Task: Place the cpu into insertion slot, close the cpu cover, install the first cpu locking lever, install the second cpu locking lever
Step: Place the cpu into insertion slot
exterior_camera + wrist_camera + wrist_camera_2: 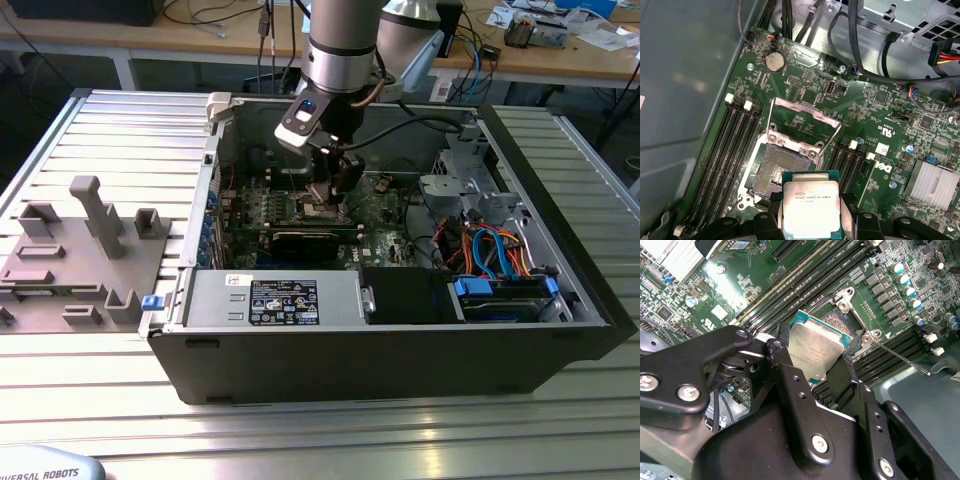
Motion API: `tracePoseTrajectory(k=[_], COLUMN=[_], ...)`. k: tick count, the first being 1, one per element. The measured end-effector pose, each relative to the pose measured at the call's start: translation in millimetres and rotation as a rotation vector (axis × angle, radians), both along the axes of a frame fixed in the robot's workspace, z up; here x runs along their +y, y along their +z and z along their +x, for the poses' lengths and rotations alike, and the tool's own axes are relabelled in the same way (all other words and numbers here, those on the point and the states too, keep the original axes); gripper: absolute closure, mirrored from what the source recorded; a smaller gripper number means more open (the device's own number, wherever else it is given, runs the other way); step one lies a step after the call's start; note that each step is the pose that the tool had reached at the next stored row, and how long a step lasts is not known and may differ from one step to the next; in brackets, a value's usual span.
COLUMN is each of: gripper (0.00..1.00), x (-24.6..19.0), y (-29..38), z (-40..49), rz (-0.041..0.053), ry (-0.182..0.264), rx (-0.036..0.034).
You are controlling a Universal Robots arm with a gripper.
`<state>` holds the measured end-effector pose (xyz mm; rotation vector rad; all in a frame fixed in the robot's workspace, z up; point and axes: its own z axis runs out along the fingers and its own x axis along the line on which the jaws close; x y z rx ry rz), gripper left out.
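My gripper (812, 222) is shut on the cpu (811, 200), a flat silvery square chip pinched at two opposite edges between black fingers (785, 360). The chip hangs tilted just above the board, beside and partly over the insertion slot (775, 170). The slot lies uncovered, showing its dark contact field. The cpu cover (807, 112), a thin silvery frame, is swung up and open on the slot's far side. In the second wrist view the cpu (815, 352) hides part of the slot (837, 320), and a thin locking lever (902, 359) sticks out sideways, unlatched. In the exterior view the gripper (328, 195) reaches down into the open computer case.
Black memory slots (732, 145) flank the socket on both sides. A finned heatsink (932, 185), a coin battery (773, 61) and loose black cables (875, 50) lie around it. The case walls (400, 345) enclose the board. A grey fixture (80, 260) sits on the exterior view's left.
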<state>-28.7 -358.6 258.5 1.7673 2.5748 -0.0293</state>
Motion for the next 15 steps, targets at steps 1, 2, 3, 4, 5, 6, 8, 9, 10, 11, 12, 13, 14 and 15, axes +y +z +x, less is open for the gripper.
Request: tracePoseTrajectory(k=[1,2,3,4,5,6,8,9,10,11,12,13,14,15], gripper=[0.46,0.46,0.46,0.46,0.46,0.46,0.46,0.46,0.46,0.46,0.46,0.46,0.46,0.46], x=[0.0,0.0,0.0,0.0,0.0,0.0,0.0,0.0,0.0,0.0,0.0,0.0,0.0,0.0], y=[0.0,0.0,0.0,0.0,0.0,0.0,-0.1,-0.1,-0.1,-0.1,-0.1,-0.1,-0.1,-0.1], z=[0.0,0.0,0.0,0.0,0.0,0.0,0.0,0.0,0.0,0.0,0.0,0.0,0.0,0.0], rz=[0.0,0.0,0.0,0.0,0.0,0.0,0.0,0.0,0.0,0.0,0.0,0.0,0.0,0.0], ry=[-0.002,-0.004,-0.006,-0.008,-0.009,-0.011,-0.016,-0.018,-0.02,-0.021,-0.022,-0.024,-0.026,-0.028], rx=[0.0,0.0,0.0,-0.0001,0.0,0.0,-0.0001,0.0,0.0,0.0,-0.0001,0.0,0.0,0.0])
